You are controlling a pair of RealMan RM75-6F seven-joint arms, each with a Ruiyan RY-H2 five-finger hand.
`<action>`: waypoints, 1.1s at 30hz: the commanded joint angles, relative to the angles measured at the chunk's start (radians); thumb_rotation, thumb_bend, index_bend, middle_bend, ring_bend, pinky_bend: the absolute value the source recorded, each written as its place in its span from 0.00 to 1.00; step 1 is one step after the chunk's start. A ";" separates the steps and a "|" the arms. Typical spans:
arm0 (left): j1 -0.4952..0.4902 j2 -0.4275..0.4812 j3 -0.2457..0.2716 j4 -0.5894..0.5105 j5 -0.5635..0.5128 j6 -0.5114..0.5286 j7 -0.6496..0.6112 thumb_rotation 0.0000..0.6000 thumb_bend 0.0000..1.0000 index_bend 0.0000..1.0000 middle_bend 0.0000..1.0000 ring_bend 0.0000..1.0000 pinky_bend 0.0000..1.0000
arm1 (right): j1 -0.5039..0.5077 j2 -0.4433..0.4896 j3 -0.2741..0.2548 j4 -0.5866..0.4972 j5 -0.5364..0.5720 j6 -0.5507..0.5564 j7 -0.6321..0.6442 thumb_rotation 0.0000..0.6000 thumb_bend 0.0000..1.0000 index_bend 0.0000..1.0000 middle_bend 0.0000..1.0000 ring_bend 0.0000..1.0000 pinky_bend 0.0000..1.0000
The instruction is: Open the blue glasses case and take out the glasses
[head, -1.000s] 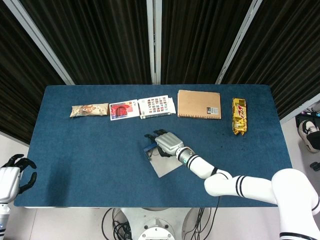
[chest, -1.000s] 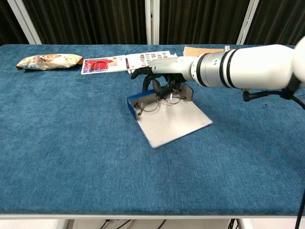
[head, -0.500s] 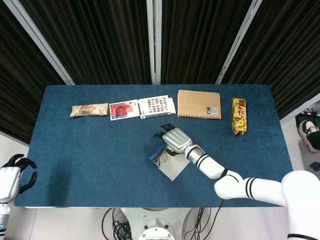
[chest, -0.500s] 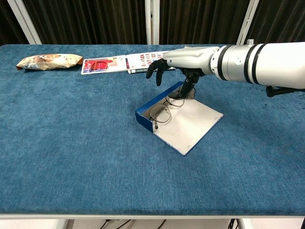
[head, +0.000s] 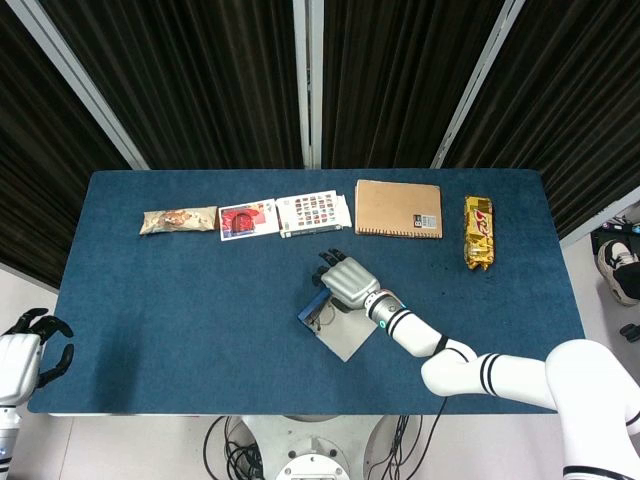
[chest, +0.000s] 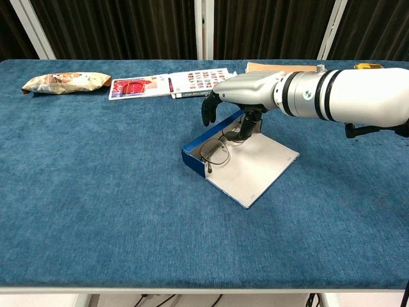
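Note:
The blue glasses case (chest: pixel 194 153) lies open mid-table, its grey lid (chest: pixel 257 169) flat on the cloth toward me. Thin-framed glasses (chest: pixel 214 151) rest in the case, leaning on its blue wall. My right hand (chest: pixel 241 97) hovers over the far end of the case with its fingers spread and bent downward. The thumb reaches down to the far tip of the glasses, and I cannot tell if it touches. In the head view the right hand (head: pixel 346 281) covers the top of the case (head: pixel 313 309). My left hand (head: pixel 26 345) hangs off the table's near-left corner, fingers apart, holding nothing.
Along the far edge lie a snack bag (chest: pixel 64 82), two printed leaflets (chest: pixel 137 87), a brown notebook (head: pixel 398 208) and a yellow snack pack (head: pixel 478 232). Blue cloth (chest: pixel 96 192) covers the table.
The case slid right and turned with the right hand early on. Since half a second ago the case and glasses have stayed put, and the hand has dipped slightly lower over them.

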 commanded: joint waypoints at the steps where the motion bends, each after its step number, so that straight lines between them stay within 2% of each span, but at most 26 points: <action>1: 0.000 0.000 0.000 0.000 0.000 0.000 0.000 1.00 0.40 0.49 0.42 0.21 0.52 | 0.002 -0.003 0.002 0.002 0.007 -0.002 -0.003 1.00 0.41 0.35 0.26 0.00 0.00; 17: 0.000 0.000 0.001 0.002 0.002 0.000 -0.005 1.00 0.40 0.49 0.42 0.21 0.52 | 0.011 -0.019 0.006 0.018 0.044 -0.005 -0.026 1.00 0.43 0.45 0.26 0.00 0.00; 23: 0.000 0.000 0.001 0.002 0.003 0.001 -0.006 1.00 0.40 0.49 0.42 0.21 0.52 | 0.011 -0.028 0.010 0.023 0.052 0.011 -0.034 1.00 0.43 0.56 0.28 0.00 0.00; 27: 0.000 0.001 0.001 0.002 0.003 0.000 -0.008 1.00 0.40 0.49 0.41 0.21 0.52 | -0.007 -0.049 0.019 0.030 0.037 0.073 -0.034 1.00 0.44 0.63 0.29 0.00 0.00; 33: 0.000 0.002 0.001 0.003 0.004 0.000 -0.012 1.00 0.40 0.49 0.41 0.21 0.52 | -0.084 -0.131 0.029 0.084 -0.033 0.261 -0.011 1.00 0.46 0.67 0.30 0.00 0.00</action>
